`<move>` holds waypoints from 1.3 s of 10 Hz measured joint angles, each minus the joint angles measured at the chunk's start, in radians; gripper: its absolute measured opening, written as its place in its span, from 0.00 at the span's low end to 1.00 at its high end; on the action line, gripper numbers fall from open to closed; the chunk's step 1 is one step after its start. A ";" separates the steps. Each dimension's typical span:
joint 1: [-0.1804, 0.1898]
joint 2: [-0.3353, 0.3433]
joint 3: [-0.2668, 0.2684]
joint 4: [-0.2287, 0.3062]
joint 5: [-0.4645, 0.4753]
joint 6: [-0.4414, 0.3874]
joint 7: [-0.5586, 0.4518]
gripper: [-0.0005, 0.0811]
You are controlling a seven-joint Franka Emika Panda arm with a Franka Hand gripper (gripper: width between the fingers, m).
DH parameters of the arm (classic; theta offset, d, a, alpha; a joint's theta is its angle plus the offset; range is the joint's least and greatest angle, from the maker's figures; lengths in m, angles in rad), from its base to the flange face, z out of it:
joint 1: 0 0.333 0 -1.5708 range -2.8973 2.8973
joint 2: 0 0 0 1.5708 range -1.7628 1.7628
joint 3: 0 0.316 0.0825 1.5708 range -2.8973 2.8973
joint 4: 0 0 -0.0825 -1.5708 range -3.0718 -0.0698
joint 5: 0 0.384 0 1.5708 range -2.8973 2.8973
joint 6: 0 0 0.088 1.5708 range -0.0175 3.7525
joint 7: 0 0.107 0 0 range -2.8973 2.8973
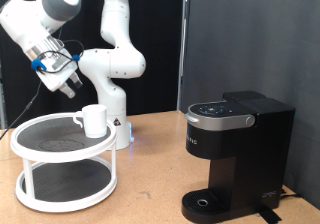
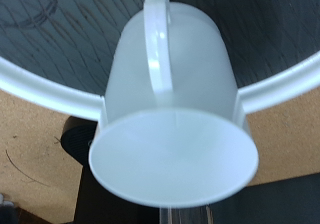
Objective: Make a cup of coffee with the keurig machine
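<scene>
The cup (image 1: 93,120), a small white mug with a side handle, stands on the top tier of a white two-tier round stand (image 1: 30,144) at the exterior view's left. My gripper (image 1: 71,90) hangs in the air above and slightly to the left of the cup, apart from it and holding nothing. In the wrist view the cup (image 2: 170,104) fills the frame, with its handle (image 2: 156,34) toward the camera; my fingers do not show there. The keurig machine (image 1: 235,154), black and boxy with its lid down, stands at the exterior view's right.
The stand's white rim (image 2: 30,84) crosses the wrist view behind the cup. The robot's white base (image 1: 112,74) stands just behind the stand. Wooden tabletop (image 1: 150,184) lies between the stand and the machine. A black curtain backs the scene.
</scene>
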 joint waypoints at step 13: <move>0.008 0.080 0.002 -0.106 0.010 0.192 -0.088 0.91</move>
